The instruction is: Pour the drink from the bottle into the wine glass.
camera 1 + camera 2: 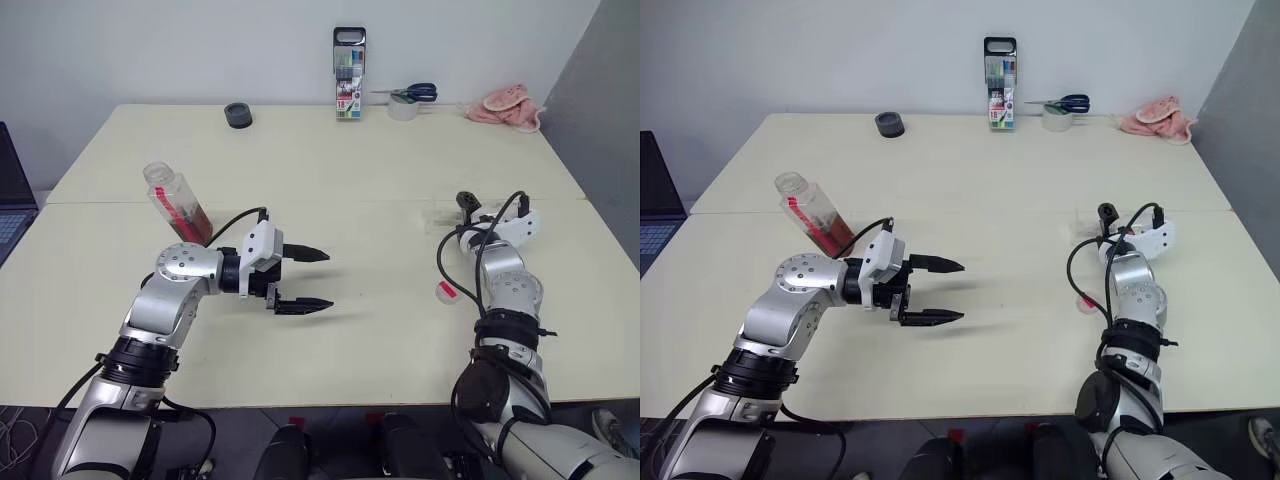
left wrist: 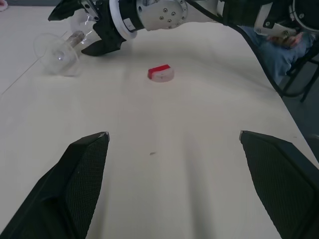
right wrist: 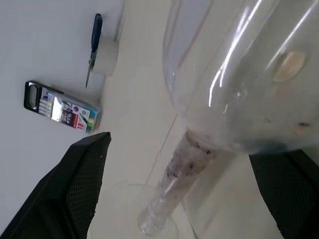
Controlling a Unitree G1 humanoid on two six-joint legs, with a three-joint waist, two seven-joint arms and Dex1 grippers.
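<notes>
Wine glass (image 2: 60, 52) is lying on its side on the table (image 1: 380, 170); right gripper (image 2: 82, 30) is straddling its bowl, jaws apart, not yet clamped. Left gripper (image 1: 305, 280) is hanging spread, empty. Bottle (image 1: 178, 203), uncapped, is standing behind the left arm; red cap (image 2: 161, 73) is lying loose. Best: pinch the stem, stand the glass up first.

On the surface (image 1: 330, 170) stand or lie one bottle (image 1: 178, 204) holding the red drink (image 1: 197, 226), one wine glass (image 2: 62, 50) (on its side) and one red cap (image 2: 161, 72). Along the far edge there is one case of pens (image 1: 349, 73), one pair of scissors (image 1: 412, 94) resting on one roll of tape (image 1: 403, 109), one dark round object (image 1: 238, 115) and one pink cloth (image 1: 507, 106). Two tools are counted, the left tool (image 1: 303, 281) and the right tool (image 2: 84, 30), and one laptop (image 1: 12, 200) sits off to the left.
</notes>
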